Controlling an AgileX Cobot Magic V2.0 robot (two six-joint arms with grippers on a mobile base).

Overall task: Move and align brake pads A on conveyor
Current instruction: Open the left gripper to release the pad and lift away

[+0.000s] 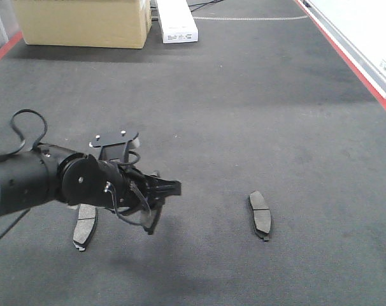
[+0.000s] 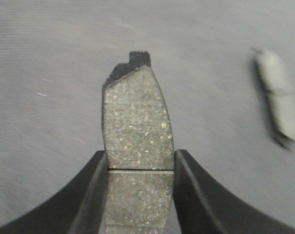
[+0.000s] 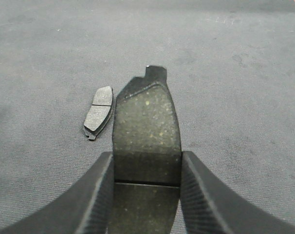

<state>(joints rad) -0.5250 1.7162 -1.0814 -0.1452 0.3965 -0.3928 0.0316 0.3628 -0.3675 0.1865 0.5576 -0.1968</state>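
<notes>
Above the grey conveyor (image 1: 257, 115), the left pincer (image 1: 171, 188) is hanging with its jaws clamped on the sides of a brake pad (image 2: 137, 146), speckled face toward its wrist camera; a second pad (image 1: 85, 226) is lying flat just beneath that arm, and a third pad (image 1: 260, 215) is lying well apart to the side. Seen from its wrist camera, the right pincer (image 3: 146, 195) is gripping a fourth pad (image 3: 146, 131) the same way; a cardboard box (image 1: 85, 22) is sitting at the far end.
</notes>
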